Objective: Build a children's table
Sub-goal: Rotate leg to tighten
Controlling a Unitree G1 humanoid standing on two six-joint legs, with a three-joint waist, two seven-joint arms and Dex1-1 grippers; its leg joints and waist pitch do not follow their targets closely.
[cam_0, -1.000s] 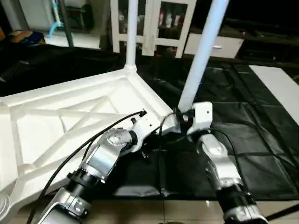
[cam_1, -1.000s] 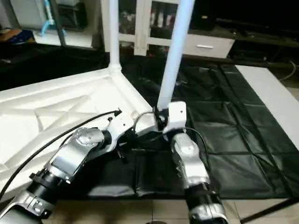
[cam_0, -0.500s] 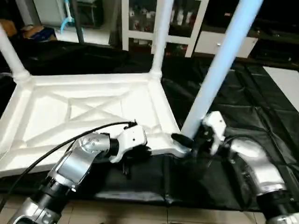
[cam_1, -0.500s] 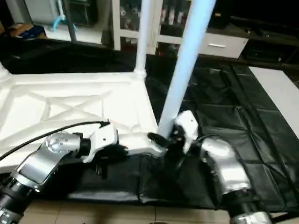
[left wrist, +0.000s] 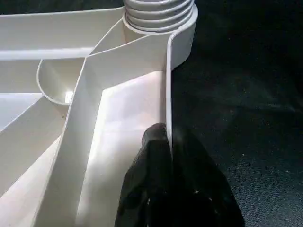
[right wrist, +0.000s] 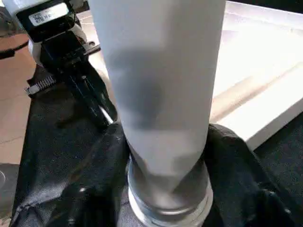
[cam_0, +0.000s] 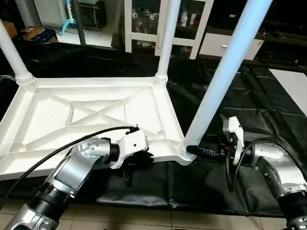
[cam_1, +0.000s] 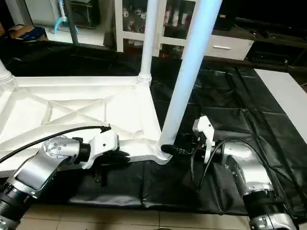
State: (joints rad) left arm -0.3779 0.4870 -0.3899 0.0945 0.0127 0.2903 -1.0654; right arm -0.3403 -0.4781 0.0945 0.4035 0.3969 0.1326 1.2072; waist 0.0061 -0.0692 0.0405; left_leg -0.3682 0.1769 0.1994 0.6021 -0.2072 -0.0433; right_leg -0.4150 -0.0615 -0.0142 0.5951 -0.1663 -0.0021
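The white tabletop [cam_0: 91,115] lies underside up on the black-covered worktop [cam_0: 249,96], with three legs standing in corner sockets. The left end effector [left wrist: 168,142] is pinched on the tabletop's near rim wall, one finger on each side. The right end effector [right wrist: 163,156] sits with its fingers spread around the base of the near-right leg [cam_0: 220,76], beside its socket [cam_0: 184,154].

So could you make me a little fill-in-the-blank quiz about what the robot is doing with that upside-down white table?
1. The left gripper pinches the tabletop's ____.
2. The right gripper reaches the ____ of the nearest leg.
3. The number of legs standing in corner sockets is ____.
4. The tabletop lies on a ____ cover.

Answers: rim; base; three; black
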